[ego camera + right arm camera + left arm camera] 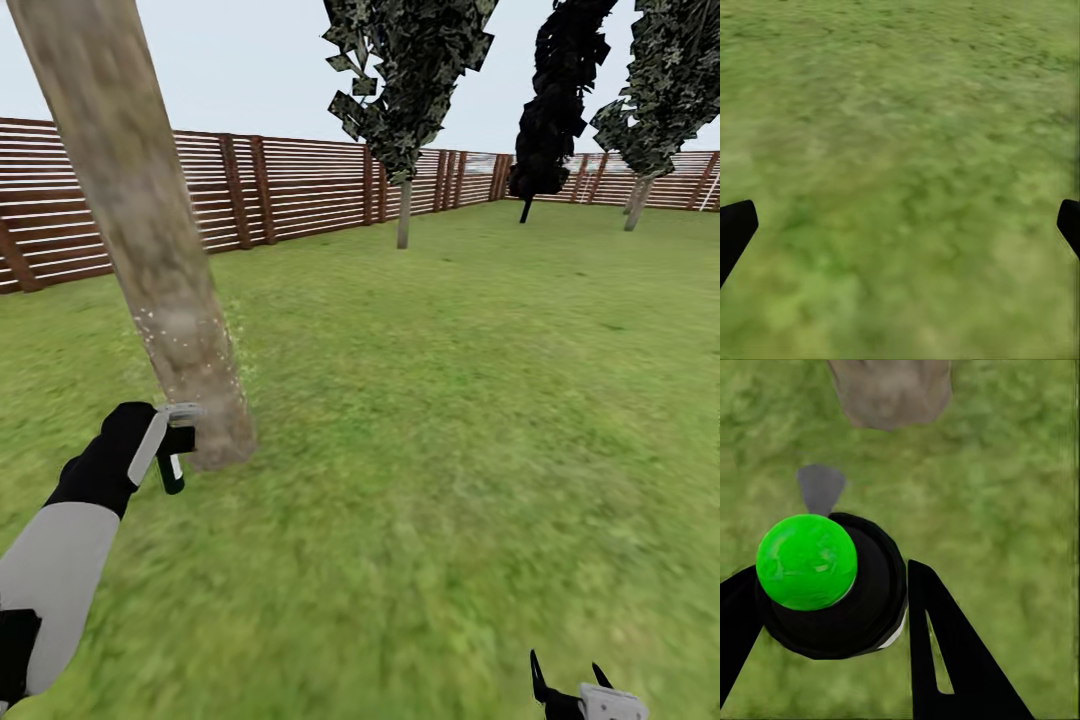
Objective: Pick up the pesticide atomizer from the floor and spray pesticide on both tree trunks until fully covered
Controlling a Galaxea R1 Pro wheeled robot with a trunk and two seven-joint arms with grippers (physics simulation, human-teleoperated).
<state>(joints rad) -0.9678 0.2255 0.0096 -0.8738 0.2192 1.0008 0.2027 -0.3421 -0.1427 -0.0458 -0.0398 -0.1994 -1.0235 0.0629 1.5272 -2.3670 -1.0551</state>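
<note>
The left gripper [832, 622] clamps the green-capped pesticide atomizer [808, 561] just beside the tree trunk [150, 240], pale pesticide specks [160, 330] dusting its base; spraying seems underway, higher bark likely next; the right gripper [572, 682] hangs open over grass [900, 150].

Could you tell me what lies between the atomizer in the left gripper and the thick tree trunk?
Only bare grass: in the left wrist view, a short green strip separates the atomizer from the trunk.

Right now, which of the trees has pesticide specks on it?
The thick pale trunk beside the left gripper, with pale specks low on its bark. The thin-stemmed dark trees by the fence show none.
</note>
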